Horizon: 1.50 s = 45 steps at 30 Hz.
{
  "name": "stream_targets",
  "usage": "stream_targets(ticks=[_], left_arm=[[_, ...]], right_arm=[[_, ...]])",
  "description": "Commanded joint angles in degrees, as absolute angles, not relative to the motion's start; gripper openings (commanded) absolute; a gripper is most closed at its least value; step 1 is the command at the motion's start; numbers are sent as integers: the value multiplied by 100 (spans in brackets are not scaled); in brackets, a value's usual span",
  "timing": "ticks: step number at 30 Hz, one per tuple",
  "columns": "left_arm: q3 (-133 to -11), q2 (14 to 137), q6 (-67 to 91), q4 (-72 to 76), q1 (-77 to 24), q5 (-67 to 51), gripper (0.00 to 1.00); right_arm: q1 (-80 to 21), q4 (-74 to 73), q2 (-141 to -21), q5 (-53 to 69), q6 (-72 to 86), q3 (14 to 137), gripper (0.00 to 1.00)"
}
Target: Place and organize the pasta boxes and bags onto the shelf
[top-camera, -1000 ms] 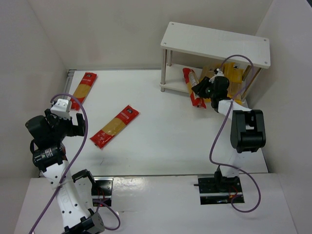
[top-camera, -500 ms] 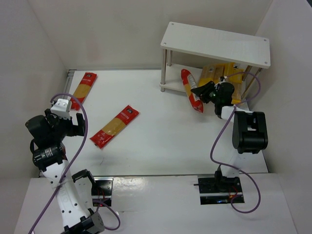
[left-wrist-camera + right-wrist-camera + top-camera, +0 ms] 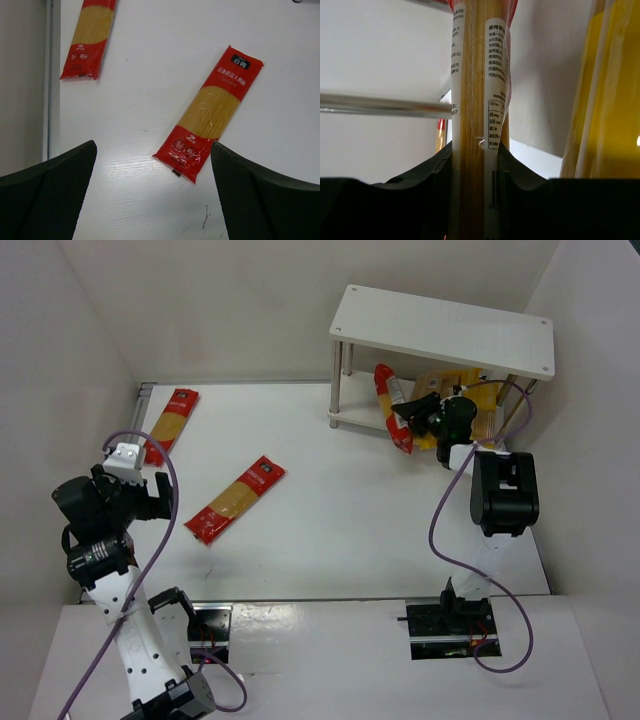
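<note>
- Right claw (image 3: 476,157) is closed firmly on one red-ended pack (image 3: 476,75), with a finger pressed against each side. We find no gap.
- We place the held pack at the front of the shelf (image 3: 440,330), on its left side. It is tilted, with its far end under the top board and its near end pointing out toward the counter (image 3: 330,515). We judge it not yet set down.
- Left claw (image 3: 160,496) stands wide open and holds nothing. It hangs over the left part of the counter, well apart from the shelf.
- Done, as far as we can see: the yellow packs (image 3: 468,390) lie on the lower tier, just to the right of the held pack.
- Left to do, in our judgement:
  - seat the held pack beside the yellow ones;
  - fetch the middle pack (image 3: 236,498), which lies aslant in the open;
  - fetch the far-left pack (image 3: 172,420), which lies near the back left corner.
- We rate the task as partly done, with a good share outstanding.
- Count of red-ended packs: three, one held and two loose on the counter.
- Count of yellow packs: at least two. The top board and the arm hide part of them, so we cannot give a firm number.
- Count of shelves: one, with two tiers.
</note>
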State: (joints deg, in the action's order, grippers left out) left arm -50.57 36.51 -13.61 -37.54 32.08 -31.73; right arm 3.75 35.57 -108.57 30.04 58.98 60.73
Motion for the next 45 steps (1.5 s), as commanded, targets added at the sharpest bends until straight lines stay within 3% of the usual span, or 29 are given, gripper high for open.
stream_targets(ticks=[1,19,24,25,26,29,30,33,37,45], left_arm=[[-5045,3656,-1468,-3586,3287,-3313,100],[-5045,3542,-1573,-3586,3691,-3489,100],[-4992,3542,-1573,-3586,3691,-3489,100],[-4992,3542,-1573,-3586,3691,-3489,100],[-4992,3542,-1573,-3586,3691,-3489,100],[-4992,3542,-1573,-3586,3691,-3489,100],[-4992,3542,-1573,-3586,3691,-3541,100],[-4992,3542,-1573,-3586,3691,-3542,100],[-4992,3542,-1573,-3586,3691,-3542,100],[-4992,3489,-1626,-3586,3691,-3595,100]], right_arm=[[316,4563,-10854,2673,6152,6688,0],[26,4456,-10784,555,5590,6732,0],[26,4517,-10784,475,5476,6680,6],[26,4518,-10784,353,5423,6680,9],[26,4518,-10784,352,5423,6680,19],[79,4465,-10784,352,5370,6619,28],[79,4465,-10732,291,5318,6566,37],[79,4465,-10670,237,5265,6513,44],[131,4359,-10486,237,5212,6460,62],[132,4359,-10143,132,5212,6171,67]])
